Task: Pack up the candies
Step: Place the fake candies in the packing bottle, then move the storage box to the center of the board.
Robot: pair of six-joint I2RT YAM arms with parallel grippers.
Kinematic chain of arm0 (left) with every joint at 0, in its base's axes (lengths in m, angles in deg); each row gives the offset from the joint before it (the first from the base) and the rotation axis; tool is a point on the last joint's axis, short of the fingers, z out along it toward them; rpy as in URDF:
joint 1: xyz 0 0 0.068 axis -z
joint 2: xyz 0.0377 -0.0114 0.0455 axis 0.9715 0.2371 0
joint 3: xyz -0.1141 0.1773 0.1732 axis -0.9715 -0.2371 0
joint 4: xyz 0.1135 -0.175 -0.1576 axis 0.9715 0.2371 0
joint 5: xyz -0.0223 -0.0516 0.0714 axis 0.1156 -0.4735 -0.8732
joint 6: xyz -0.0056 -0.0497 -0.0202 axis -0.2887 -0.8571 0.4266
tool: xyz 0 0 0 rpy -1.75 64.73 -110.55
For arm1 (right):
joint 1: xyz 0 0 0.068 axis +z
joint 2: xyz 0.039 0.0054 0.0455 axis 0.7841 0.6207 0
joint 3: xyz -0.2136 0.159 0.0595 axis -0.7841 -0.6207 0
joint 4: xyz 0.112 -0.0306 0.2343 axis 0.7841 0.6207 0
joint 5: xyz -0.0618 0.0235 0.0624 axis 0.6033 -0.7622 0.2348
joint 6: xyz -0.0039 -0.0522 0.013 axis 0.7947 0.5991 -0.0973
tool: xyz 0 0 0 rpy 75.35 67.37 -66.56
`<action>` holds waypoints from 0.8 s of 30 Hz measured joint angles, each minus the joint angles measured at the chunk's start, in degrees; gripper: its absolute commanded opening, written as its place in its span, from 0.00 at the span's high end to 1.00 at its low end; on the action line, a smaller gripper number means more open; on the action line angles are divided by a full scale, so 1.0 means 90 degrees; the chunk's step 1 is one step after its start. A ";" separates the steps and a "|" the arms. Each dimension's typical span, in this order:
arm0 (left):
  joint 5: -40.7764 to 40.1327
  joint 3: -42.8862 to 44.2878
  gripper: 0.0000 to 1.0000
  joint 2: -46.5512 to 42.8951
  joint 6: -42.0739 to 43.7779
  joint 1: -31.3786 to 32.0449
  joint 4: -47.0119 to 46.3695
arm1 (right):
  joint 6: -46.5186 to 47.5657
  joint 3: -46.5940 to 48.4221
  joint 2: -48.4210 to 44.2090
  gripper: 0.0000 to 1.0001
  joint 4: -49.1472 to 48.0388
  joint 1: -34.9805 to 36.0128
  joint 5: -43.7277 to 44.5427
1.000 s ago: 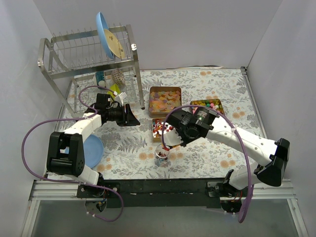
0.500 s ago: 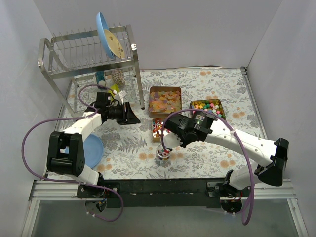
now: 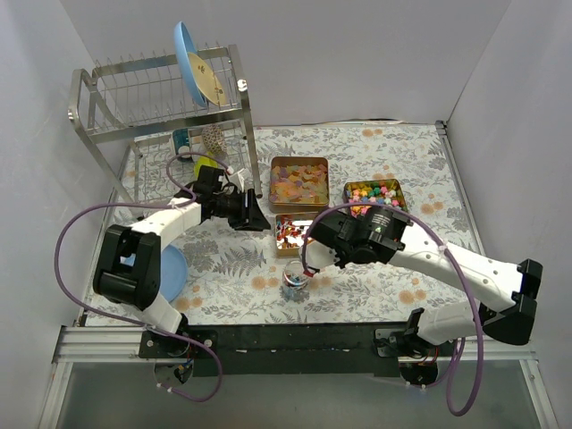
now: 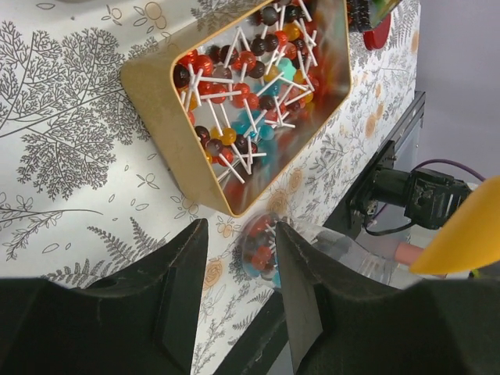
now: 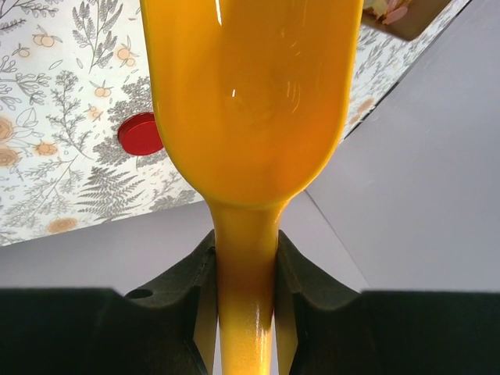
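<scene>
Compared with a second ago, the left arm reaches closer to the glass jar [image 3: 293, 281], and the right forearm is swung outward with its wrist turned, so the orange scoop [image 5: 250, 101] is held up clear of the jar's mouth.

The right claw [image 5: 244, 258] is clamped tight on the scoop's handle. No candy shows on the face of the bowl that the wrist camera sees. The left claw [image 4: 240, 242] stands partly open with nothing in it, pointing toward the jar across the near corner of the stick-candy tin [image 4: 156, 101].

The candies [image 4: 250, 86] lie mostly in three tins. The red, brown and teal pieces on white sticks are just beyond the jar. The pale orange-yellow ones [image 3: 299, 181] are farther beyond it. The bright nuggets [image 3: 375, 190] are beyond the jar and to its right. A few pieces already sit in the jar. The red lid [image 5: 141, 133] lies on the cloth, off the jar.

The pouring looks done, and the empty scoop is moving away from the jar. To pour well, the scoop's lip should stay centred over the jar's opening and tip slowly, because the mouth looks narrower than the bowl and stick candies could bridge the rim and spill. The jar looks light, so the scoop should not knock its rim. The empty left claw could steady the jar's wall, coming in low and clear of the scoop.
</scene>
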 measured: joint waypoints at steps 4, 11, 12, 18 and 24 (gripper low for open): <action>-0.0068 0.0187 0.60 0.0435 -0.0170 0.0129 -0.0015 | -0.0129 -0.0236 -0.0381 0.99 -0.0019 -0.0481 -0.0143; -0.0165 0.0554 0.60 0.0981 -0.0359 0.0384 -0.0134 | -0.0163 -0.1112 -0.1197 0.99 -0.0138 -0.1889 -0.0386; -0.0248 0.0595 0.60 0.1037 -0.0367 0.0447 -0.0134 | -0.0163 -0.1268 -0.1292 0.99 -0.0146 -0.1965 -0.0415; -0.1188 0.0775 0.60 0.1358 -0.0381 0.0765 0.0114 | -0.0153 -0.1545 -0.1426 0.99 -0.0257 -0.2290 -0.0522; -0.1960 0.0908 0.61 0.1489 -0.0355 0.0792 0.0486 | -0.0153 -0.1593 -0.1452 0.99 -0.0401 -0.2424 -0.0563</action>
